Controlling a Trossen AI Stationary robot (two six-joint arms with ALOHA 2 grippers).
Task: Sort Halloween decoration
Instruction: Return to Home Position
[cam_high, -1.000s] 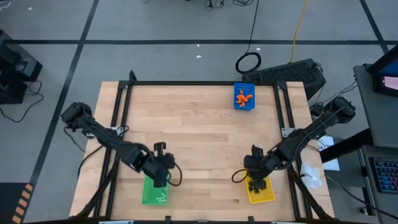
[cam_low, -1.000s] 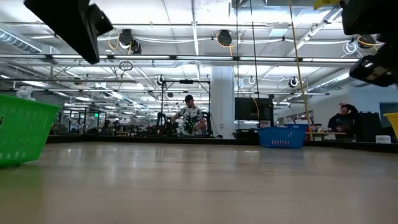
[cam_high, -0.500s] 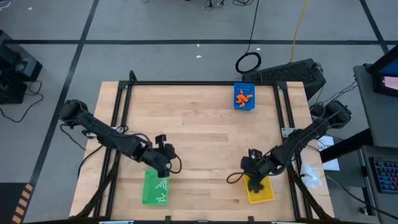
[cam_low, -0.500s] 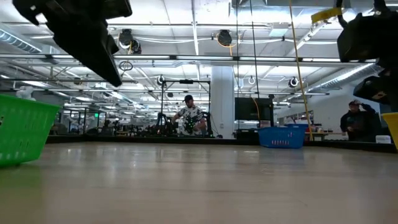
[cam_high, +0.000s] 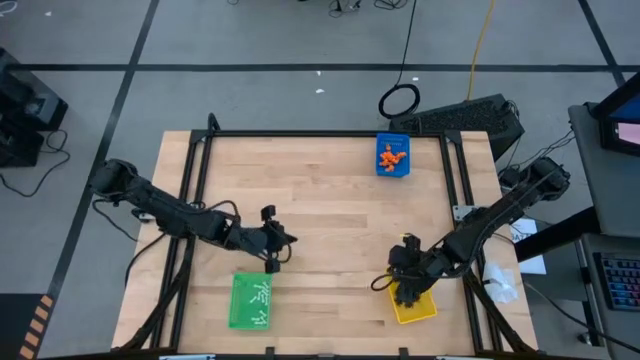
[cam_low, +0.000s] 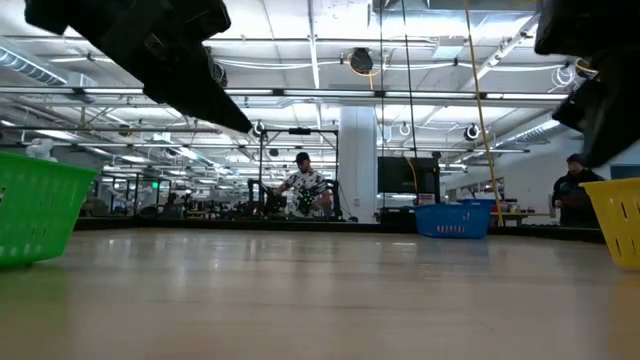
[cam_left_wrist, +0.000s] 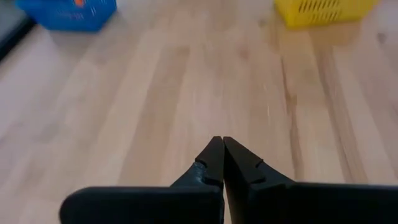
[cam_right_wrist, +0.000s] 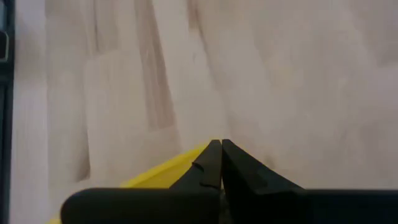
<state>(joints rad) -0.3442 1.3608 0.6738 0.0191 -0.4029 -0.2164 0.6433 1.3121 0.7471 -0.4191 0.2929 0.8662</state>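
Both grippers closed and empty, the trinkets lying in their trays.

In the high view the left gripper (cam_high: 284, 242) is left of the frame centre, over the bare light wooden table (cam_high: 330, 215), just above the green rectangular plastic tray (cam_high: 234, 305) at lower left. Its two dark fingers (cam_left_wrist: 211, 163) are pressed together and hold nothing. The right gripper (cam_high: 404, 290) is at lower right, over the upper left edge of the yellow rectangular plastic tray (cam_high: 427, 310), fingertips also together on nothing. White bone-like sticks (cam_high: 258, 297) lie in the green tray. Orange lumps (cam_high: 393, 155) lie in the blue rectangular plastic tray (cam_high: 393, 174) at the table's upper edge, right of centre. I cannot tell what the yellow tray contains.
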